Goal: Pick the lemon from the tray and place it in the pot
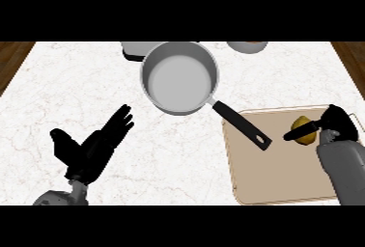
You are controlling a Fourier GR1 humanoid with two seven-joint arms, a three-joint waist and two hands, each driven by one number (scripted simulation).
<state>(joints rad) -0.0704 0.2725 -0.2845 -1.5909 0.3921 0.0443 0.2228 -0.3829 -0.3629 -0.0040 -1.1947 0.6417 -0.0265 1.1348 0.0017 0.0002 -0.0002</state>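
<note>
Yellow, oval lemon (pixel 307 130) sits on the flat tan tray (pixel 278 164) near the worktop's (pixel 85 87) right edge, toward the tray's far right corner, with the right robot hand (pixel 329 123) reaching over it, thumb across its near side. The grey metal pot (pixel 179 77), black handle pointing at the tray, lies up and left. The left robot hand (pixel 92 144) rests open by the near edge.

L hand (pixel 92 147) open, fingers straight, pointing up-right, resting at lower left. R hand (pixel 335 123) at right edge, thumb stretched out straight to the left, forearm rising from below.
</note>
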